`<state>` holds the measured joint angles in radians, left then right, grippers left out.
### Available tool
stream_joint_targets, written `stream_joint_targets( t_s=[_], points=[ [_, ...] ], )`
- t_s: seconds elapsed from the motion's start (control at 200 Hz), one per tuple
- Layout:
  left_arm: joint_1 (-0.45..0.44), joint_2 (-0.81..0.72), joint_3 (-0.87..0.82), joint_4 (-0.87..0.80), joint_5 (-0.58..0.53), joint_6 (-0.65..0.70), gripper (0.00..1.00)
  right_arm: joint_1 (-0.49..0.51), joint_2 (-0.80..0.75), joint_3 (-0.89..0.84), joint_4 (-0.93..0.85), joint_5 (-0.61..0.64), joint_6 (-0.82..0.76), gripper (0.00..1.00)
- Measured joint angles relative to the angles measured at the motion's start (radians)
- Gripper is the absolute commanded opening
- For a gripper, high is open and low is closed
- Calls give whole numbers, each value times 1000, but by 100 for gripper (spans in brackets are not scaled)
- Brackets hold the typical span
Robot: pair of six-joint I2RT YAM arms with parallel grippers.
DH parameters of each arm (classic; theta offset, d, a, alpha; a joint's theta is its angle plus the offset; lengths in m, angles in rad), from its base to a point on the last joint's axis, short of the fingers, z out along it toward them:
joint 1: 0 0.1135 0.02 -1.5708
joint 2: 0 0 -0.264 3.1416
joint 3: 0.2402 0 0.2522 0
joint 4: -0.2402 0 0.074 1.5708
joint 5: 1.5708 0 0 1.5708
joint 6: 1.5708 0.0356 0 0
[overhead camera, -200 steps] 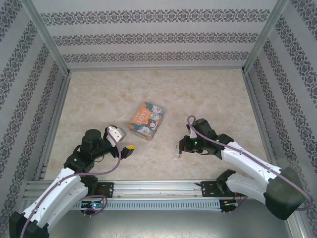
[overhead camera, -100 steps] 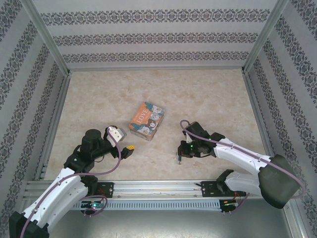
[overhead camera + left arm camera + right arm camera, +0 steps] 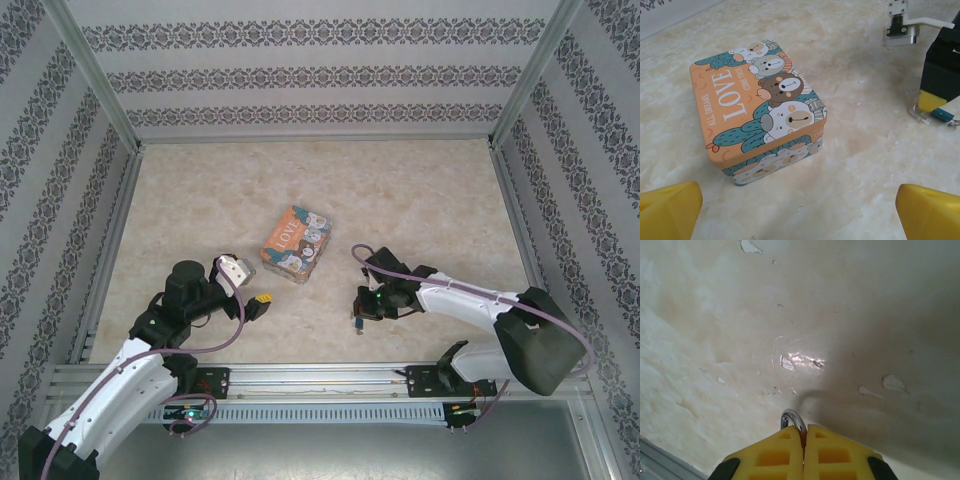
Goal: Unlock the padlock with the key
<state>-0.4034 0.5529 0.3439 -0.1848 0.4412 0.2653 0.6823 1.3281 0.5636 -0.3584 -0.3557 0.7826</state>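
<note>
The tiny padlock (image 3: pixel 941 115) lies on the table with its bluish body poking out beside a yellow fingertip of my right gripper (image 3: pixel 931 100). Its thin metal shackle (image 3: pixel 793 419) sticks out from between the closed yellow pads in the right wrist view, so my right gripper (image 3: pixel 803 429) is shut on the padlock. From above, that gripper (image 3: pixel 361 314) points down at the padlock (image 3: pixel 358 325) right of centre near the front. My left gripper (image 3: pixel 262 302) hovers open at front left, with its yellow fingers (image 3: pixel 667 207) wide apart. I see no key.
The orange-and-teal "LOVE" tin (image 3: pixel 296 243) with cartoon bears stands in the middle of the marble-look table (image 3: pixel 420 200), between the two arms and just beyond my left gripper. A metal rail (image 3: pixel 320 375) runs along the near edge. Patterned walls enclose the sides.
My right arm has swung left and lowered, bringing the padlock down to the table. The left arm and the tin have not moved.
</note>
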Motion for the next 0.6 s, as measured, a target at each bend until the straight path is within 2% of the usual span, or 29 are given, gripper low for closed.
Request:
stream_joint_targets(
  t_s=[0.43, 0.6],
  points=[
    [0, 0, -1, 0, 0, 5, 99, 3, 37, 0, 16, -5, 0, 0],
    [0, 0, -2, 0, 0, 6, 99, 2, 36, 0, 16, -5, -1, 8]
  ],
)
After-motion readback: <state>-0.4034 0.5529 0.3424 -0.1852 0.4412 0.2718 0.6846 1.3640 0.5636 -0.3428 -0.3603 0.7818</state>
